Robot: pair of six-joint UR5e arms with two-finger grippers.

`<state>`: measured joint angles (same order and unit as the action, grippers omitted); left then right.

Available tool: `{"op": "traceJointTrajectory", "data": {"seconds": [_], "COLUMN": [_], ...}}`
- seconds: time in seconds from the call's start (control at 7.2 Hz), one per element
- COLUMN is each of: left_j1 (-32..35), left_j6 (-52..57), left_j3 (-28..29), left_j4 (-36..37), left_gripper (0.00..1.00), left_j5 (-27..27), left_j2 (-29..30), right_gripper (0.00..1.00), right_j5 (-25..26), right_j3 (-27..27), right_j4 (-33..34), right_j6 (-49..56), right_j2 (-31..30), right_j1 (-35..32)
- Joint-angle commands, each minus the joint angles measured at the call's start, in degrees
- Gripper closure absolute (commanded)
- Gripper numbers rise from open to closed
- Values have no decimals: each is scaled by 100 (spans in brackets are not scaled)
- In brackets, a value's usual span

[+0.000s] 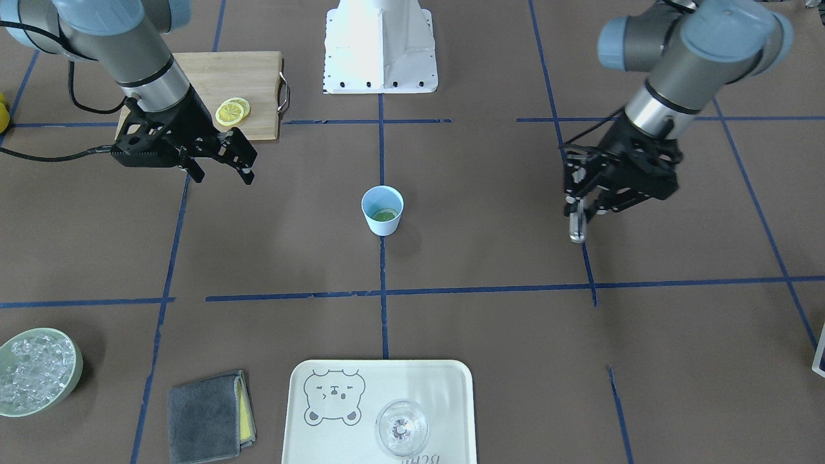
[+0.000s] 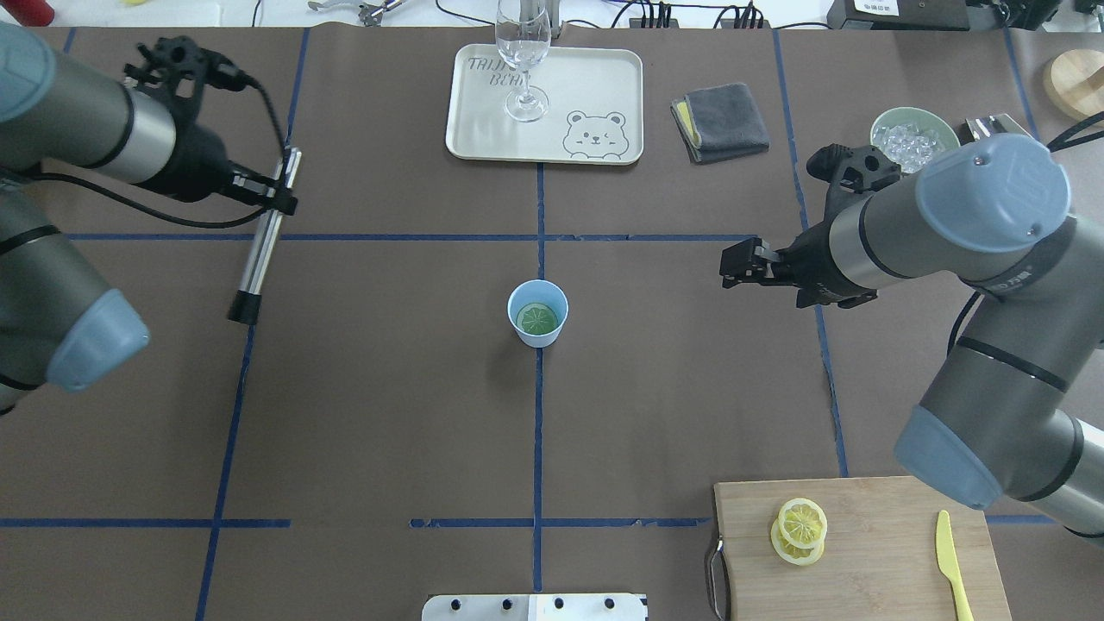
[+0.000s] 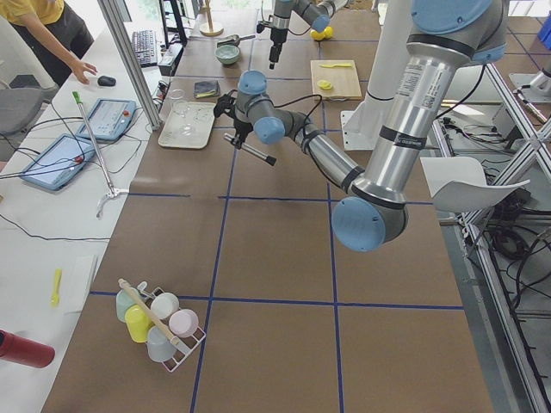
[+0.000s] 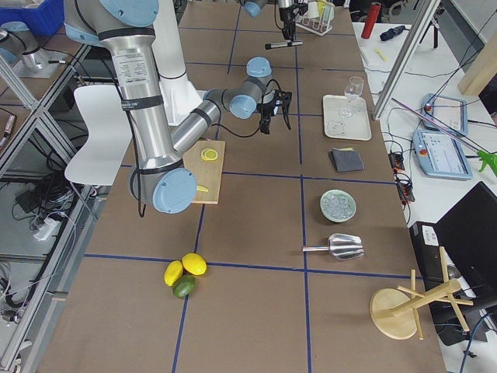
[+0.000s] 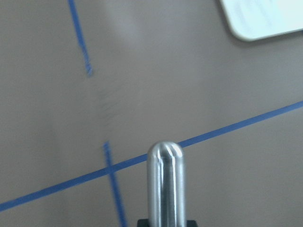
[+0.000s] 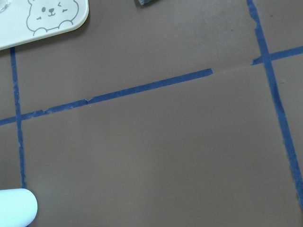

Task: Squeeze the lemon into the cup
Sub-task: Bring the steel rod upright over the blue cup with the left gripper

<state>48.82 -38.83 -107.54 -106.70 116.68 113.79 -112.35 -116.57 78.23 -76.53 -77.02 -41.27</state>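
Observation:
The light-blue cup point(image 1: 382, 219) stands at the table's middle, also in the overhead view point(image 2: 520, 302). A lime slice point(image 2: 538, 320) lies flat inside it. Two lemon slices point(image 2: 799, 530) lie stacked on the wooden cutting board point(image 2: 871, 569). My right gripper point(image 1: 222, 173) is open and empty, hovering between the board and the cup, well to the cup's side. My left gripper point(image 2: 279, 202) is shut on a metal rod point(image 2: 263, 237), held far from the cup on the other side. The rod's rounded end shows in the left wrist view point(image 5: 164, 179).
A cream tray point(image 2: 595, 86) with a clear glass point(image 2: 523, 52) sits at the far edge. A grey cloth point(image 2: 720, 121) and a green bowl of ice point(image 2: 912, 138) are to its right. A yellow plastic knife point(image 2: 953, 565) lies on the board.

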Motion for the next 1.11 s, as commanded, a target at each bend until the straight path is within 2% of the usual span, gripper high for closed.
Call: {"op": "traceJointTrajectory", "data": {"seconds": [0.0, 0.14, 0.28, 0.42, 0.56, 0.69, 0.83, 0.97], "left_j1": [-505, -723, -1317, -1949, -2417, -2700, -3068, -3315], "left_j6": [103, 104, -9, 7, 59, 217, 601, 814], "left_j3": [-283, -312, -190, -32, 317, 817, 1005, 1163], "left_j4": [116, -1043, -2307, -2894, -3831, -5137, -5768, -5957], "left_gripper": [100, 100, 100, 100, 100, 100, 100, 100], "left_j5": [-444, -1053, -2234, -3560, -4513, -5497, -6263, -6706], "left_j2": [836, 864, 820, 837, 759, 602, 600, 626], "right_gripper": [0, 0, 0, 0, 0, 0, 0, 0], "right_j5": [-24, -32, -85, -103, -103, -111, -129, -138], "right_j3": [-268, -348, -410, -410, -445, -454, -446, -454], "right_j4": [0, 0, 8, 0, 8, 8, 8, 8], "right_j6": [181, 565, 621, 613, 613, 613, 613, 613], "right_j2": [-409, -637, -744, -806, -841, -859, -850, -850], "right_j1": [-232, -381, -443, -444, -444, -444, -435, -435]}}
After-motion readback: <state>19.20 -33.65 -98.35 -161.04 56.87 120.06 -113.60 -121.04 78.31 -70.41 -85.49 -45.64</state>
